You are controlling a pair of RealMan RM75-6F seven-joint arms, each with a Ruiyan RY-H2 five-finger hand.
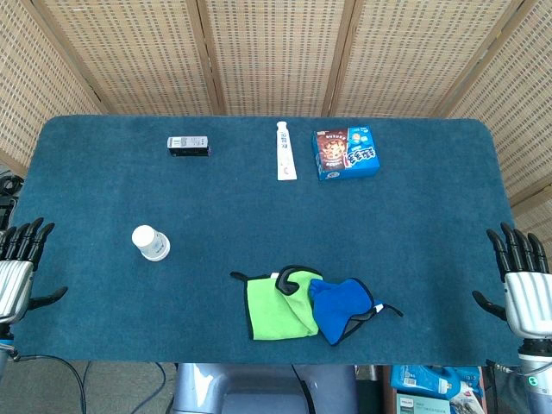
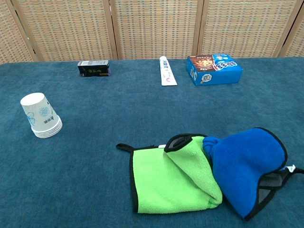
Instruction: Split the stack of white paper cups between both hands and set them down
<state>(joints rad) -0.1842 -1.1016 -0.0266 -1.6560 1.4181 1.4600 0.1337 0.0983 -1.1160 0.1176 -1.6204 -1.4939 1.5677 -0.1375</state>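
Note:
A stack of white paper cups (image 1: pixel 151 243) (image 2: pixel 42 116) stands upside down on the left part of the blue table, with a pale blue print on its side. My left hand (image 1: pixel 19 263) hovers at the table's left edge, fingers spread and holding nothing, well left of the stack. Over at the right edge my right hand (image 1: pixel 521 280) is likewise spread and holds nothing. The chest view shows neither hand.
A green cloth (image 1: pixel 278 306) (image 2: pixel 171 175) and a blue cloth (image 1: pixel 345 308) (image 2: pixel 249 166) lie near the front middle. At the back sit a small dark box (image 1: pixel 189 146) (image 2: pixel 93 68), a white tube (image 1: pixel 285 150) (image 2: pixel 166 71) and a blue snack box (image 1: pixel 346 153) (image 2: pixel 213 69).

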